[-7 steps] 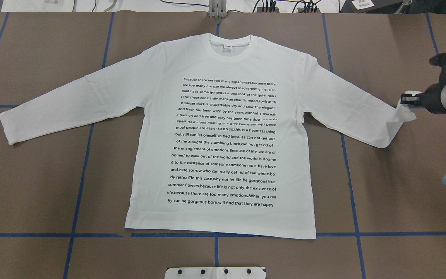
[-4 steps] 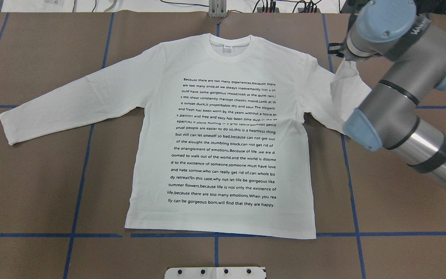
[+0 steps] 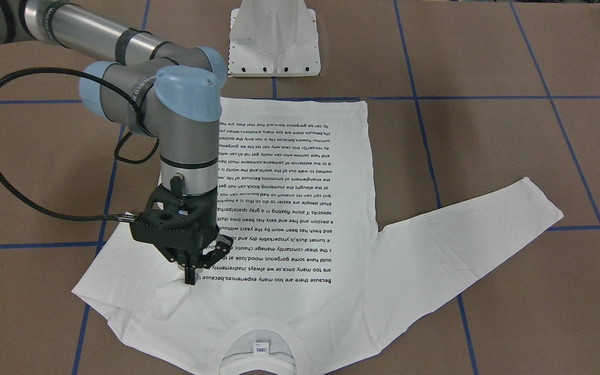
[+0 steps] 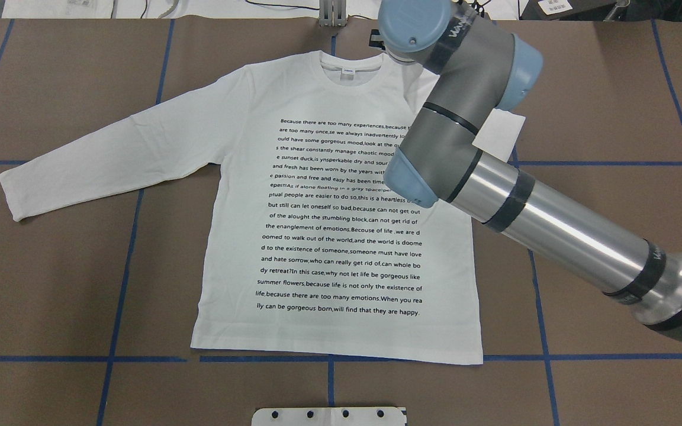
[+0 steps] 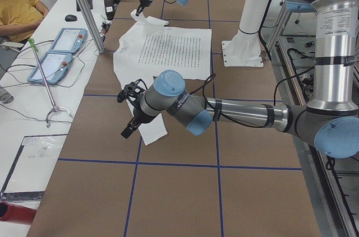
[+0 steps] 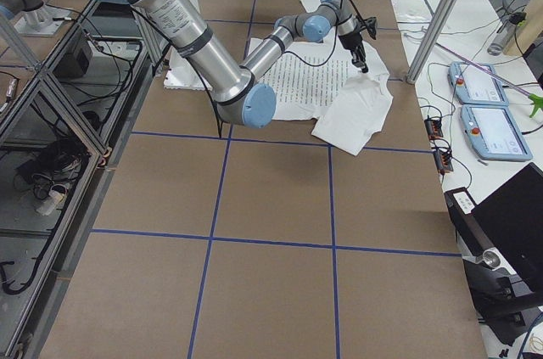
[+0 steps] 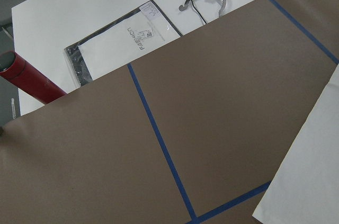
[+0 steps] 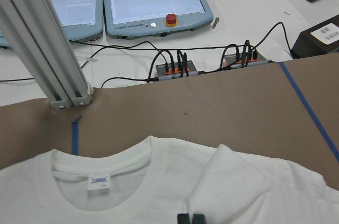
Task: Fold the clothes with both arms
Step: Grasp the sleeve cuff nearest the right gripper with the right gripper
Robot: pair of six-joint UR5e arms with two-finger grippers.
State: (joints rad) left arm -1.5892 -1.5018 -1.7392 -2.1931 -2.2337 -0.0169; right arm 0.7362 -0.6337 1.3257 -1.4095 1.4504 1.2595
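Print faces up on the white T-shirt (image 4: 329, 236), spread flat on the brown counter (image 4: 51, 284). Our right claw (image 3: 190, 273) is clenched on one sleeve (image 3: 128, 281), which is doubled over the chest beside the collar (image 3: 258, 325). Our left claw (image 5: 127, 131) hovers by the other cuff; we cannot tell its grip.

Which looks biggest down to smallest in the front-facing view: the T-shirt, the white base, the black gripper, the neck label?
1. T-shirt, by far the largest.
2. Right gripper and white base: about alike here, and the gripper sits nearer the camera, so unranked.
3. Neck label, smallest.
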